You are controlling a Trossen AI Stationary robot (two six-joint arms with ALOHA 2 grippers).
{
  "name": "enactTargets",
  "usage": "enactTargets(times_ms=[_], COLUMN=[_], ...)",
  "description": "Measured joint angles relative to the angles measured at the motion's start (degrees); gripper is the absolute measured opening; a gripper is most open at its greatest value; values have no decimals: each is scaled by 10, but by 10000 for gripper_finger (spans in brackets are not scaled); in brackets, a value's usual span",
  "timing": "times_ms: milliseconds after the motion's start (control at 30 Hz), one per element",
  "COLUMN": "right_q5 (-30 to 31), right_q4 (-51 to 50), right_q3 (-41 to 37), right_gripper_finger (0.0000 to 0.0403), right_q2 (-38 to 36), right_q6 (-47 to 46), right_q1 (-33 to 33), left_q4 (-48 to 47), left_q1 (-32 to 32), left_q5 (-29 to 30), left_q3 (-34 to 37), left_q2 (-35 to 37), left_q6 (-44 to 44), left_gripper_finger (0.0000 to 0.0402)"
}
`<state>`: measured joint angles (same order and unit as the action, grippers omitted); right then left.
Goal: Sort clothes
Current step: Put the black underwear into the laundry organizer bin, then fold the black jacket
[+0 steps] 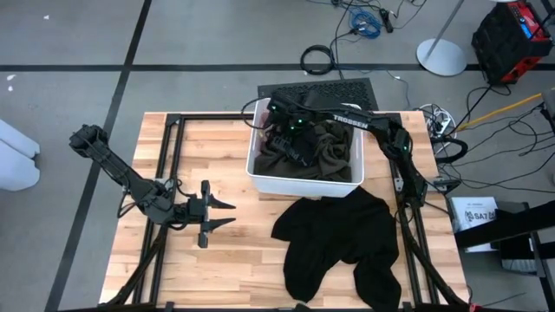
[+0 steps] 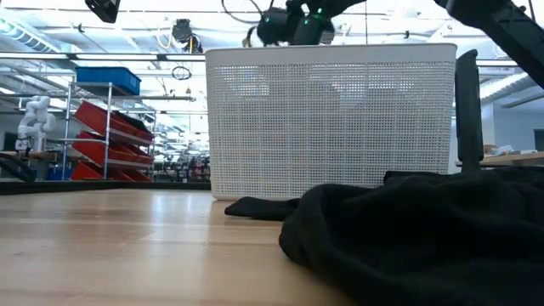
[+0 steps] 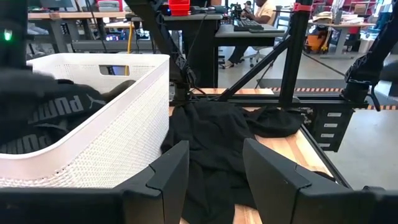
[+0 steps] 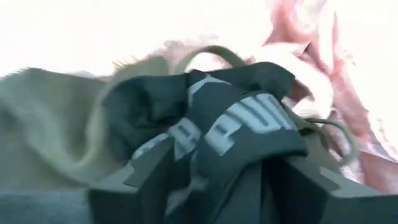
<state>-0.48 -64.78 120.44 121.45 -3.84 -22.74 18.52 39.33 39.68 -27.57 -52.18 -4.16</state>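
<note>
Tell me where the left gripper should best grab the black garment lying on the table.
Probably the bunched upper edge of the black garment near the white bin, coming from above; the folds rise there. The left gripper sits open beside it.

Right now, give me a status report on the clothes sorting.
Right gripper down in the bin, on the dark printed garment. Left gripper open, waiting over the table. Black garment out beside the bin. Nothing blocking.

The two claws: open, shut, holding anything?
Left gripper: open, empty, above the table.
Right gripper: in the bin, on dark clothes; cannot be told.
</note>
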Motion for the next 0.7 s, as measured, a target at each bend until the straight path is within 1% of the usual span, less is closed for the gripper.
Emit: enactTargets(times_ms=[100, 200, 500, 533, 567, 700], right_q5=[0, 0, 0, -8, -28, -152], right_q4=[2, 3, 0, -4, -12, -69], right_q3=[0, 0, 0, 0, 0, 0], right_gripper_finger=[248, 258, 259, 259, 259, 259], right_q2=[-24, -50, -137, -148, -160, -198], right_q6=[-2, -10, -29, -35, -40, -65], right_q1=[0, 0, 5, 8, 9, 24], left_q4=[0, 0, 0, 1, 1, 1], left_q1=[0, 0, 0, 0, 0, 0], left_q5=[0, 0, 0, 0, 0, 0], left_q3=[0, 0, 0, 0, 0, 0], left_q2=[0, 0, 0, 0, 0, 0], left_q6=[0, 0, -1, -1, -1, -1], left_gripper_finger=[161, 161, 161, 161, 161, 161])
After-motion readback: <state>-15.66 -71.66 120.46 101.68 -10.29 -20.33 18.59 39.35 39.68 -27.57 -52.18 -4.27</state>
